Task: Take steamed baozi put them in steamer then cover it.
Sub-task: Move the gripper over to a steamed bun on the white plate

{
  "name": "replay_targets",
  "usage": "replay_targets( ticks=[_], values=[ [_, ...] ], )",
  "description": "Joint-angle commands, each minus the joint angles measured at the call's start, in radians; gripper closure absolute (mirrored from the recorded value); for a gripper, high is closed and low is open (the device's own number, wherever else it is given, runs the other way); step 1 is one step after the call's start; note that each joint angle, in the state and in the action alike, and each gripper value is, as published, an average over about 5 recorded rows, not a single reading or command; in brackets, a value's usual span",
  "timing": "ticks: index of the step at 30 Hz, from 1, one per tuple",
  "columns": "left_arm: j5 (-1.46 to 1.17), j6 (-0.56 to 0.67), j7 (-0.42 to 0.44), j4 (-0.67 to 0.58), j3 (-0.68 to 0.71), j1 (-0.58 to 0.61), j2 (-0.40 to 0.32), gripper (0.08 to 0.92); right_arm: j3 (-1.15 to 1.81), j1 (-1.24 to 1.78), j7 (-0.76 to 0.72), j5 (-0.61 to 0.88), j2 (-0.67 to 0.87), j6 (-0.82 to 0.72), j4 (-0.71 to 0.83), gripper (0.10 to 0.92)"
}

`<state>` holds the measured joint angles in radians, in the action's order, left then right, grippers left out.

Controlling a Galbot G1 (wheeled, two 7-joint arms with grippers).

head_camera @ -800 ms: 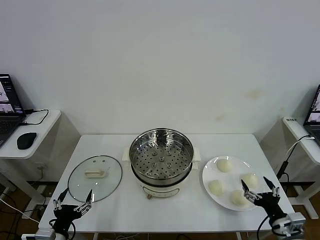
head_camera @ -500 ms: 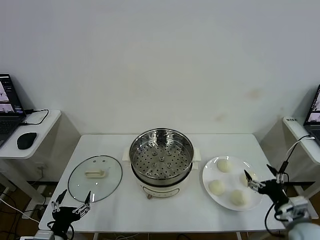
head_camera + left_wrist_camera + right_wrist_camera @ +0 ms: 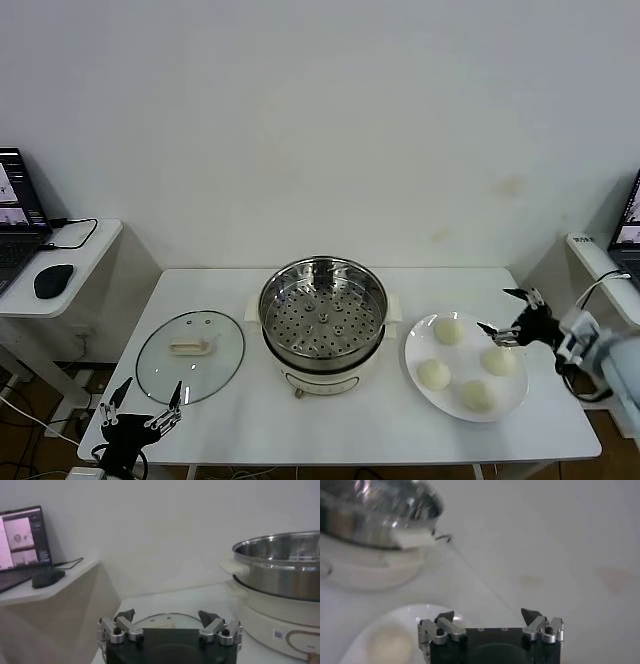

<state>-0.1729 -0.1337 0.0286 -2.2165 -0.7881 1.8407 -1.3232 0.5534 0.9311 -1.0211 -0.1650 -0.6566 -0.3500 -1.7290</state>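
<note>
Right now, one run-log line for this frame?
buns: four on plate | steamer: empty, uncovered | lid: on table | right pincer: open, over plate | left pincer: open, parked near table's front edge

Right tool (image 3: 510, 312), open, hovers beside four baozi (image 3: 449, 330) on plate (image 3: 418, 350).

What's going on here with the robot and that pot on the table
The robot is setting up to load buns. Its right gripper, open and empty, hangs over the far right edge of the white plate, where all four steamed baozi sit. The steamer stands uncovered and empty at the table's centre. The cover lies flat to its left. The left gripper, also open, waits near the table's front left edge.
</note>
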Motion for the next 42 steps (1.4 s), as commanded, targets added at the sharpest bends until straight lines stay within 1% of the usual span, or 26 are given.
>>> replay_targets(
  ticks=[1,5,8,10,14,17,20,26,33,42],
  values=[
    [0.009,0.000,0.000,-0.026,-0.003,0.009,-0.011,0.177,-0.368,-0.401,-0.333,-0.277,0.067,0.102,0.210,0.203],
    [0.015,0.000,0.001,-0.023,0.000,0.010,-0.021,0.177,-0.517,-0.501,-0.329,-0.331,0.011,0.159,0.300,0.202],
    [0.017,0.001,0.001,-0.016,-0.002,0.010,-0.024,0.177,-0.634,-0.601,-0.320,-0.351,-0.035,0.194,0.373,0.203],
    [0.017,0.001,0.002,-0.013,-0.004,0.010,-0.027,0.177,-0.688,-0.656,-0.314,-0.357,-0.079,0.244,0.435,0.203],
    [0.019,0.000,0.004,-0.011,-0.005,0.006,-0.031,0.177,-0.719,-0.715,-0.310,-0.370,-0.170,0.388,0.563,0.202],
    [0.025,-0.001,0.006,-0.012,-0.008,0.006,-0.036,0.177,-0.728,-0.725,-0.304,-0.413,-0.215,0.436,0.625,0.203],
    [0.032,-0.001,0.009,-0.014,-0.010,0.011,-0.040,0.177,-0.731,-0.718,-0.289,-0.469,-0.243,0.447,0.659,0.203],
    [0.037,-0.001,0.012,-0.016,-0.013,0.020,-0.042,0.177,-0.715,-0.697,-0.265,-0.534,-0.282,0.455,0.717,0.203],
    [0.046,-0.001,0.012,-0.006,-0.008,0.024,-0.039,0.177,-0.674,-0.656,-0.194,-0.543,-0.312,0.423,0.743,0.202],
    [0.053,-0.001,0.013,0.000,-0.004,0.026,-0.035,0.177,-0.655,-0.627,-0.167,-0.549,-0.338,0.391,0.762,0.203]
  ],
)
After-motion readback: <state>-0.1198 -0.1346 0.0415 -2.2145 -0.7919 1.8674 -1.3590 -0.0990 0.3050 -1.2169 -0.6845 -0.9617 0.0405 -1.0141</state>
